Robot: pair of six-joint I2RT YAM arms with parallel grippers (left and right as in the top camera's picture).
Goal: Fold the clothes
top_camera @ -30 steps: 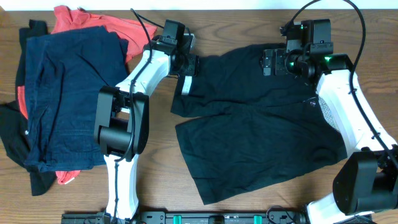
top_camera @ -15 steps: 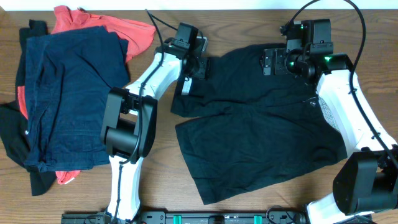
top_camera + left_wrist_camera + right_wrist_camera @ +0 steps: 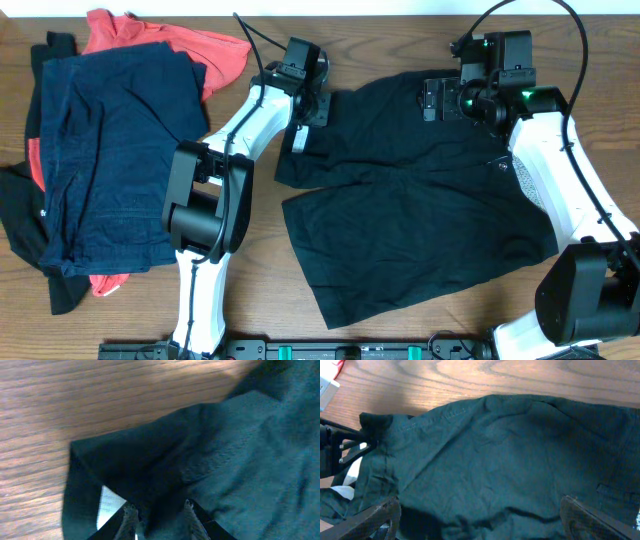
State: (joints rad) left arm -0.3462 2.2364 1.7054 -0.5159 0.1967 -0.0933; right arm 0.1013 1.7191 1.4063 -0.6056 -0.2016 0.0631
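Note:
The black shorts lie spread flat on the wooden table, with their pale lining showing at the upper left corner. My left gripper sits at that corner. In the left wrist view its fingers are part open over the black cloth, beside the pale lining. My right gripper hovers over the shorts' upper right part. In the right wrist view its jaws are wide open and empty above the black cloth.
A pile of other clothes lies at the left: a navy garment on top, a coral-red one behind it, and a black one at the left edge. Bare wood separates the pile from the shorts.
My left gripper has moved slightly right at the shorts' corner. The right arm and the shorts have not visibly moved.

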